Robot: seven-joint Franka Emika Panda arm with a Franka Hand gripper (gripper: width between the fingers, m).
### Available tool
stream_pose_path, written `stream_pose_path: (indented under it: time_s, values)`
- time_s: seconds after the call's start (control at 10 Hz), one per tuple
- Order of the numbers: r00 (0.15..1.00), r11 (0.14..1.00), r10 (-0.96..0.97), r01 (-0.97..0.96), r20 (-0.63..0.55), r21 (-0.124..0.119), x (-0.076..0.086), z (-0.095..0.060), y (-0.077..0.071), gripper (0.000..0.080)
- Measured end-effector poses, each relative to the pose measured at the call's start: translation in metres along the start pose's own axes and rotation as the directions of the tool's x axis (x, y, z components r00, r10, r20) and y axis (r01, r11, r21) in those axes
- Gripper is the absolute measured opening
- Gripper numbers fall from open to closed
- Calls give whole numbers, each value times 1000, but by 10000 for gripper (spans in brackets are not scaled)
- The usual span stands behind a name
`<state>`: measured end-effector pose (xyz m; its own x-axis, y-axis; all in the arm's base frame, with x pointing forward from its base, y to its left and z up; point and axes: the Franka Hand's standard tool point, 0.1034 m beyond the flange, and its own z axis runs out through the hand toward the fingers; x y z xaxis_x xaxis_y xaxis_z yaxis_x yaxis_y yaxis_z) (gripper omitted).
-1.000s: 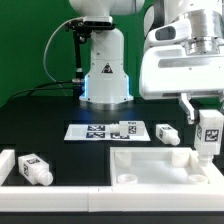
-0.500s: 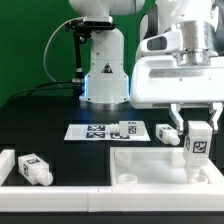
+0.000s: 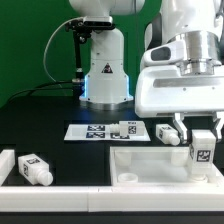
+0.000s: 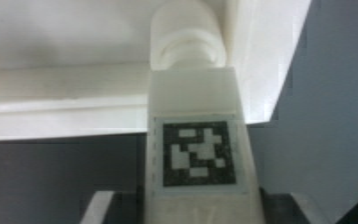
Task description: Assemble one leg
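Panel (image 3: 150,166), broad and white, fills the front of the black table (image 3: 40,120); the marker board (image 3: 92,131) lies behind it. My gripper (image 3: 200,134) is clenched on the leg (image 3: 203,152), held upright over the panel's corner at the exterior view's right. Only the exterior view shows a spare leg (image 3: 35,170) lying near its left edge and a second spare leg (image 3: 167,133) just beside the marker board. Only the wrist view shows my fingers (image 4: 108,210) flanking the leg close up and its tag (image 4: 199,150) sharply. Whether its far end touches the panel, I cannot tell.
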<state>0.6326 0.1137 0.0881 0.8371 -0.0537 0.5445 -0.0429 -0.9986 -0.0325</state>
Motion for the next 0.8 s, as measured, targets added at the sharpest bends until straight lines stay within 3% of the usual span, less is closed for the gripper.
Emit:
stream_pose_path:
  time_s: [0.3,0.7,0.8]
  values:
    - [997,1000,20,-20,-69,-4,-2,3,0,287]
    - [999,1000,26,-26,-28,-12,-4,5,1,333]
    - [998,999,40,-39,41,-10,1,3,0,501]
